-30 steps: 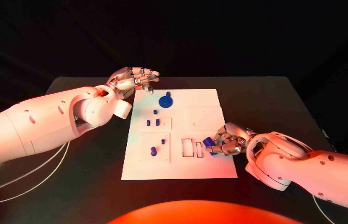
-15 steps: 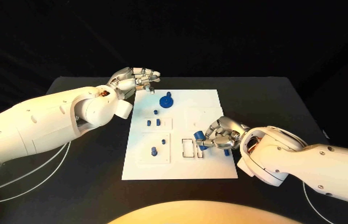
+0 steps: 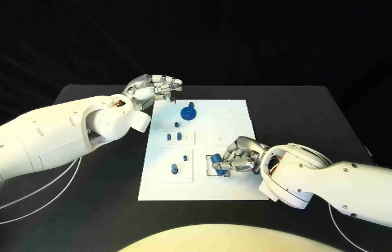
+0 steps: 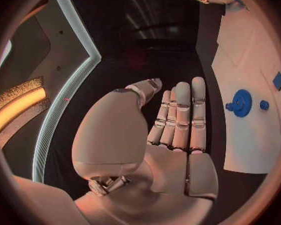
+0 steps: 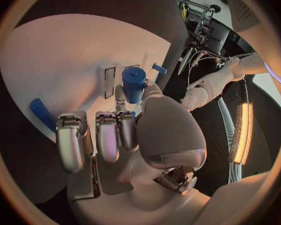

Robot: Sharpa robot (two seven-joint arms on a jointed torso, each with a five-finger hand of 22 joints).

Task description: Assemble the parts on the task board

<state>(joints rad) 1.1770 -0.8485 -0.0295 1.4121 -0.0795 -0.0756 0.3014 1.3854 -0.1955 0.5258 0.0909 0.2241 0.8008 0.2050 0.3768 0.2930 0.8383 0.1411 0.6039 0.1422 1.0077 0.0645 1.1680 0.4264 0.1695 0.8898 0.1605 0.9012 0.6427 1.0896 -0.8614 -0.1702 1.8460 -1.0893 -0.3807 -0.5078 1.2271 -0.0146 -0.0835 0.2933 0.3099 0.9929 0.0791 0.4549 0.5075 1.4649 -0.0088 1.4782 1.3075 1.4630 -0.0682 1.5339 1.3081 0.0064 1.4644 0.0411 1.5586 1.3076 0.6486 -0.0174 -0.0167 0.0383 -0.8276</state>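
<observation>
The right hand (image 3: pixel 237 157) grips a short blue cylinder (image 5: pixel 133 83) over the near middle of the task board (image 3: pixel 233 107), right above the narrow rectangular slots (image 5: pixel 110 82). The cylinder's long axis looks closer to level than upright, but the seat seems to lie directly below it. The left hand (image 3: pixel 153 88) hovers curled and empty past the board's far left corner, well apart.

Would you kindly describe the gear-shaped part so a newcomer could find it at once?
Start at the white task board mid-table and go to its far edge, near the left hand. There lies the blue gear: a round toothed disc, broader than the small blue pegs nearer the robot.
</observation>
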